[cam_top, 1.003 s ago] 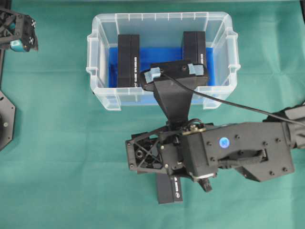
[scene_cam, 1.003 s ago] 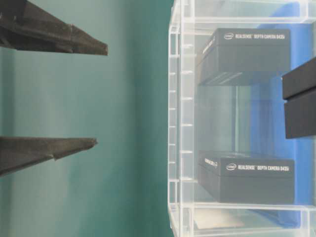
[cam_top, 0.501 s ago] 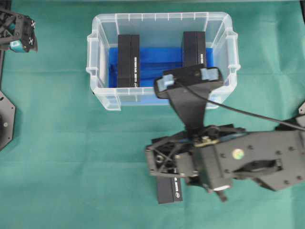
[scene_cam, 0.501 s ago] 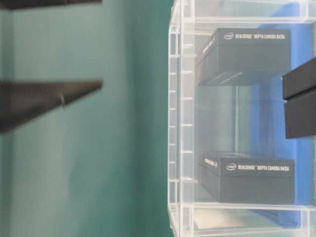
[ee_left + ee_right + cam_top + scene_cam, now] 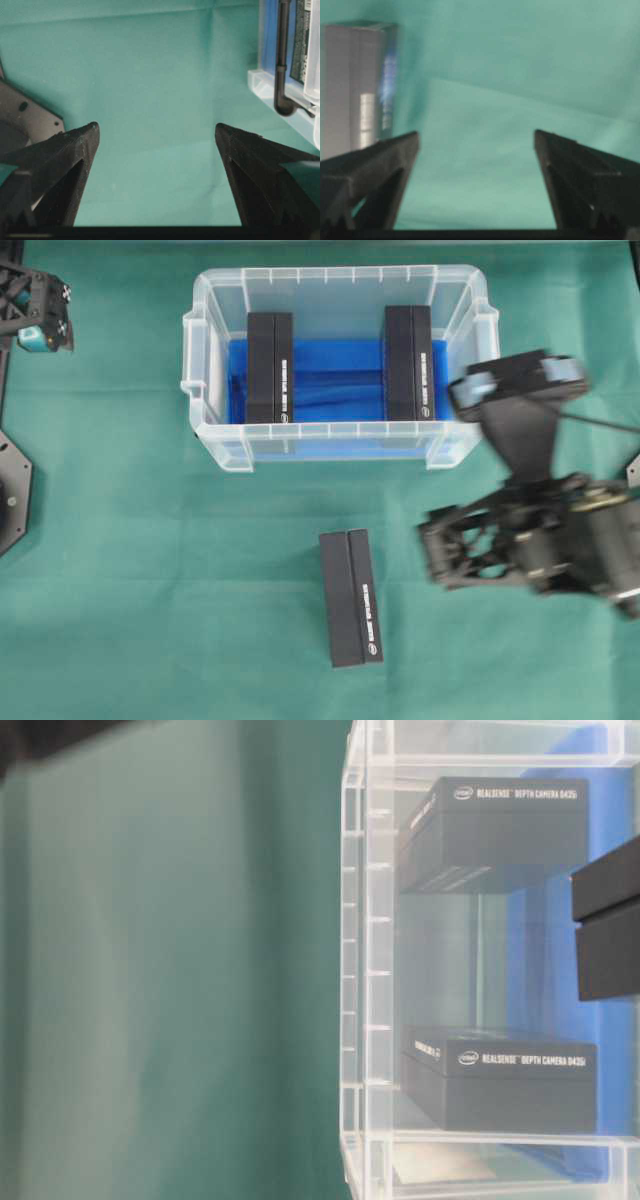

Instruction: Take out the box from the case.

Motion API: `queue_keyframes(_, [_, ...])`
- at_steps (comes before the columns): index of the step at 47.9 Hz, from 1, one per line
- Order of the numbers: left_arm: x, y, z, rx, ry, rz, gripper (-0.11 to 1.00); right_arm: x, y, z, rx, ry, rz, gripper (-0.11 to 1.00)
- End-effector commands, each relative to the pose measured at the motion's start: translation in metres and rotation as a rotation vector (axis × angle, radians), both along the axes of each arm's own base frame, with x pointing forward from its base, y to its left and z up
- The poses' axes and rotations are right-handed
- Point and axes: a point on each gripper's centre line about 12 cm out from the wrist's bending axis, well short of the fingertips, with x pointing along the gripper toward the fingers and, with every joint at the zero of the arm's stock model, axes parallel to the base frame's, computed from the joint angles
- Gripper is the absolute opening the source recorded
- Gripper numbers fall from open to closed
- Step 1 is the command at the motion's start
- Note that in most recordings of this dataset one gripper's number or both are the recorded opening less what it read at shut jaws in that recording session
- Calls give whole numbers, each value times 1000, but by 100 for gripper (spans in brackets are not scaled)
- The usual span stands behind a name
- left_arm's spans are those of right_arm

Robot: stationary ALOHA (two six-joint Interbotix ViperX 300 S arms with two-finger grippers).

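- The right claw point(image 5: 476, 145) stands wide open and holds nothing; the left claw point(image 5: 156, 137) is wide and empty too.
- One box point(image 5: 351, 597) lies on the green tabletop point(image 5: 150, 570), outside the case point(image 5: 210, 435).
- Two boxes point(image 5: 270, 367) stand inside; the next grasp should come straight from above.

A plain green cloth point(image 5: 150, 570) covers the table, the case point(image 5: 470, 300) is clear plastic with a blue sheet point(image 5: 335, 370) on its bottom, and all three boxes point(image 5: 350, 597) are matte black with small white lettering.
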Motion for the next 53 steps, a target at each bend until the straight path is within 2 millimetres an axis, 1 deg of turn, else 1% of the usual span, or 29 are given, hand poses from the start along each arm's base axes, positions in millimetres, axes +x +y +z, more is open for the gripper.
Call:
queue_keyframes(1, [0,0,4,6,-14,0,96,-26,-6,11,13,-45,4,93])
queue_keyframes(11, [0,0,4,6,-14,-2,96,-76,-19,8,21,-63,2,93])
queue_keyframes(17, [0,0,4,7,-14,-3,96,-91,-24,5,23,-72,10,93])
queue_keyframes(21, [0,0,4,8,-11,-6,96,-93,-24,0,22,-69,16,93])
queue_keyframes(29, [0,0,4,10,-13,-10,96,-89,-26,-8,23,-89,17,93])
queue_keyframes(38, [-1,-1,5,12,-15,-10,96,-89,-41,-13,-3,-85,-9,93])
queue_keyframes(44, [-1,-1,4,12,-14,-12,96,-89,-60,-13,-21,-72,-7,93])
queue_keyframes(53, [0,-3,4,9,-16,-17,96,-92,-98,-13,-49,-60,-7,93])
